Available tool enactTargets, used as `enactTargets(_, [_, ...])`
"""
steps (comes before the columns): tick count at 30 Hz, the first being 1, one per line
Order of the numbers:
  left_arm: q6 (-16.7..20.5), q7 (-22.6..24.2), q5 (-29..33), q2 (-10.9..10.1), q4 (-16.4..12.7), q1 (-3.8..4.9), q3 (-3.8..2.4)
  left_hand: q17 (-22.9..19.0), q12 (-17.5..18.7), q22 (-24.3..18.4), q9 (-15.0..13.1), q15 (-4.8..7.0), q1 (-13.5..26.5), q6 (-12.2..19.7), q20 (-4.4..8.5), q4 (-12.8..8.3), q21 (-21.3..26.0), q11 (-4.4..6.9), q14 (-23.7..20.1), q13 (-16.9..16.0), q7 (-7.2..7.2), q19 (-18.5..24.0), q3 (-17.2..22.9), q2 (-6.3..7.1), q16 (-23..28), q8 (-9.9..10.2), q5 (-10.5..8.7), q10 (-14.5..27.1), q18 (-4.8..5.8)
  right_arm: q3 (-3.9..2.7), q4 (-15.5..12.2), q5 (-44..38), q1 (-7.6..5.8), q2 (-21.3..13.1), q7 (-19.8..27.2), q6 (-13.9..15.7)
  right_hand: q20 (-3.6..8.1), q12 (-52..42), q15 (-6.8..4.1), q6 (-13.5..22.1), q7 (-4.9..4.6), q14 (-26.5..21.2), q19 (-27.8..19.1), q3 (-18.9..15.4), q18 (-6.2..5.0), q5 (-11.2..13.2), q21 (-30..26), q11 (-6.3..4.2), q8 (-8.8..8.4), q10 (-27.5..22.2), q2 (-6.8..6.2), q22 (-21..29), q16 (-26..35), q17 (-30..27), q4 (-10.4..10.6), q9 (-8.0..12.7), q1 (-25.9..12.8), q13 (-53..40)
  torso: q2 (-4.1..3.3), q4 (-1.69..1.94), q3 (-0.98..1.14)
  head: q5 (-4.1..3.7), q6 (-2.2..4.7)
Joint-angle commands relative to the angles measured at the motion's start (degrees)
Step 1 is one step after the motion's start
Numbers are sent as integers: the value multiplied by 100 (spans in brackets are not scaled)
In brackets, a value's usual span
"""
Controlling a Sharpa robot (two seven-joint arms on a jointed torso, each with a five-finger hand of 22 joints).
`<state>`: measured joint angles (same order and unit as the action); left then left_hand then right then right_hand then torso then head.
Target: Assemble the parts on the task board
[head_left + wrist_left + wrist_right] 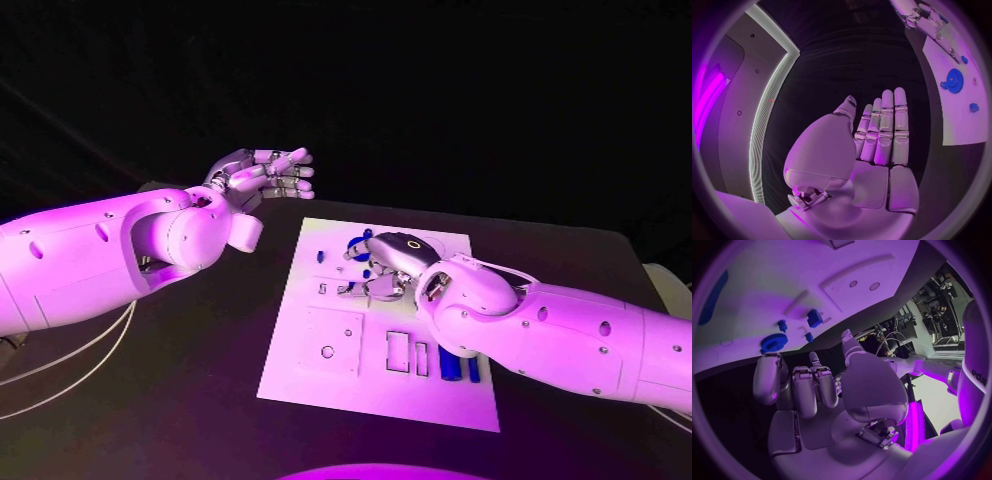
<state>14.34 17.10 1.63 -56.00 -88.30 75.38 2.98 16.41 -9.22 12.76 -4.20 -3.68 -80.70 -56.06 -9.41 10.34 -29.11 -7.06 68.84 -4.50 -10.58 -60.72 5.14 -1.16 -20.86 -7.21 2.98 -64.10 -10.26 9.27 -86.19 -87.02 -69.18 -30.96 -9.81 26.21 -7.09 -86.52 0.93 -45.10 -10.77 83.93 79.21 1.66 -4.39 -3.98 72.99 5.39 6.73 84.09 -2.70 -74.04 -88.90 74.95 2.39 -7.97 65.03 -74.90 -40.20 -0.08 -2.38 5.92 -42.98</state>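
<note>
The white task board (325, 345) lies in the middle of the black table. My right hand (387, 264) hovers low over its far half, fingers loosely bent, with nothing between them. Just beyond its fingertips (768, 371) a blue gear (773, 342), a blue block (815, 317) and a small blue peg (782, 325) sit on the board (804, 275). Two long blue parts (462, 366) lie by the board's near right edge. My left hand (267, 172) is raised off the board at the back left, fingers (887, 125) straight and side by side, palm bare.
In the left wrist view the board (957, 117) carries the blue gear (954, 80) and a small blue piece (974, 107). Rectangular slots (404, 352) and a round hole (327, 351) mark the near half of the board. Black table surrounds it.
</note>
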Motion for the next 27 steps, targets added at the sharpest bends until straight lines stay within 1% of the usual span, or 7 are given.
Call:
enactTargets(1, [-186,-400,-713,82,60,4,14,125,32,137,7,117,-153,-73,142,-63,-286,50,384,0,3,-381,68,1,-190,23,-11,-142,-42,-8,-181,853,-96,-214,1178,709,-11,48,32,-57,26,527,-38,-37,-32,-41,-69,28,92,206,125,49,34,1178,-15,-7,146,-1105,37,6,18,-8,17])
enactTargets(8, [-500,-1482,-1995,269,193,2,47,220,-714,609,-85,327,-597,-487,378,-303,-1074,356,408,-450,256,-949,448,-165,-124,-166,-7,-1197,-14,-31,-564,2547,-408,-921,1797,155,71,156,-79,-670,178,432,-305,-62,-136,-186,-514,-107,633,95,405,406,214,817,-135,-122,562,-994,108,-40,25,-17,0])
enactTargets(12, [-1027,-2453,-2830,399,284,6,54,347,-1793,3002,-269,417,-148,-530,517,93,-3126,441,603,-1354,374,-1589,561,-119,-105,-424,-31,-1071,297,-37,-666,3680,-611,-1437,1817,-346,117,213,-125,-743,227,399,-410,-125,-172,-302,-711,-154,798,40,452,556,292,688,-144,-148,598,-937,150,-51,32,-49,-41])
enactTargets(14, [-1195,-2792,-3183,445,303,9,51,433,-3182,3894,-457,561,104,-464,492,381,-3845,634,726,-2638,473,-1759,497,-19,-114,-678,108,-999,423,-38,-677,4008,-673,-1617,1796,-495,130,220,-137,-755,241,398,-423,-170,-177,-335,-749,-168,860,33,454,581,304,674,-138,-160,587,-929,167,-58,44,-47,-66])
enactTargets(16, [-1330,-3162,-3599,508,316,17,45,557,-5232,5144,-772,575,649,-646,601,553,-4684,645,1047,-4815,560,-2093,207,105,-233,-1141,-64,-1450,573,-39,-673,4344,-736,-1821,1763,-653,144,219,-154,-802,266,403,-420,-216,-177,-372,-766,-188,955,36,456,586,304,682,-139,-193,586,-930,182,-61,50,-57,-90])
enactTargets(19, [-1542,-3677,-4126,626,339,70,37,633,-6529,5923,-1238,609,737,-663,684,600,-5181,730,1075,-6350,671,-2289,82,209,-172,-1702,-17,-1746,690,-40,-634,4664,-802,-2069,1729,-787,162,224,-171,-796,284,404,-420,-262,-179,-443,-796,-207,1045,32,473,602,312,674,-146,-228,598,-923,196,-60,55,-71,-111])
enactTargets(27, [-2203,-4863,-5062,1036,477,324,71,810,-7053,6287,-2081,626,835,-43,671,626,-5435,713,1125,-7000,691,-2291,64,98,-22,-2405,-22,-1757,738,-44,-244,4936,-883,-2359,1675,-826,179,284,-180,-665,281,393,-443,-358,-191,-608,-895,-210,1163,-25,489,664,355,610,-172,-271,630,-862,205,-49,73,-93,-137])
